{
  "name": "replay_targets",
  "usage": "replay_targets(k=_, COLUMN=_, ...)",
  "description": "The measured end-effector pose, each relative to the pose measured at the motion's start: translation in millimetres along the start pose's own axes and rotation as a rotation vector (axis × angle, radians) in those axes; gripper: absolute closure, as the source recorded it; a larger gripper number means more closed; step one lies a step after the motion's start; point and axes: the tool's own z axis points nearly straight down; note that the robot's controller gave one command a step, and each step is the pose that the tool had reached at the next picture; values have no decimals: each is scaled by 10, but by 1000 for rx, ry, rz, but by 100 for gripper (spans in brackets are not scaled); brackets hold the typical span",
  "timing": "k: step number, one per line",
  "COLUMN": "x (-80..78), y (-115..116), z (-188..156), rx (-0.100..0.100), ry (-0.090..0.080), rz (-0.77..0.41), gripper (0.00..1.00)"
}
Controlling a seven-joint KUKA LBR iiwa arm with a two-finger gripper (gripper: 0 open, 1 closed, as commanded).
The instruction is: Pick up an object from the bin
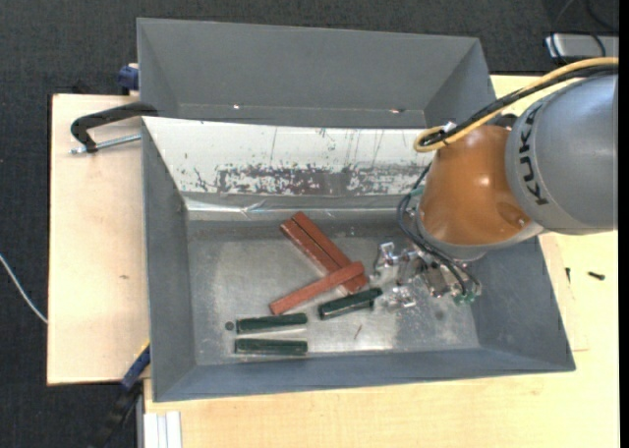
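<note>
My gripper point(401, 291) is low in the bin's right half, its metal fingers near the floor. Just left of its fingertips lies a short dark green bar point(348, 305), its right end close to or touching the fingers. Two reddish-brown flat bars lie crossed beside it: one point(316, 244) runs diagonally from the upper left, the other point(320, 289) slants down to the left. I cannot make out whether anything sits between the fingers.
Two more dark green bars lie near the front left of the bin floor, one point(270, 322) above the other point(270, 346). The arm with its orange cover hangs over the bin's right side.
</note>
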Motion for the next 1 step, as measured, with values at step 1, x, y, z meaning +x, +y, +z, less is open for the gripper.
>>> replay_targets(k=1, x=-469, y=-505, z=-1369, rx=0, ry=-9, rz=-265, gripper=100)
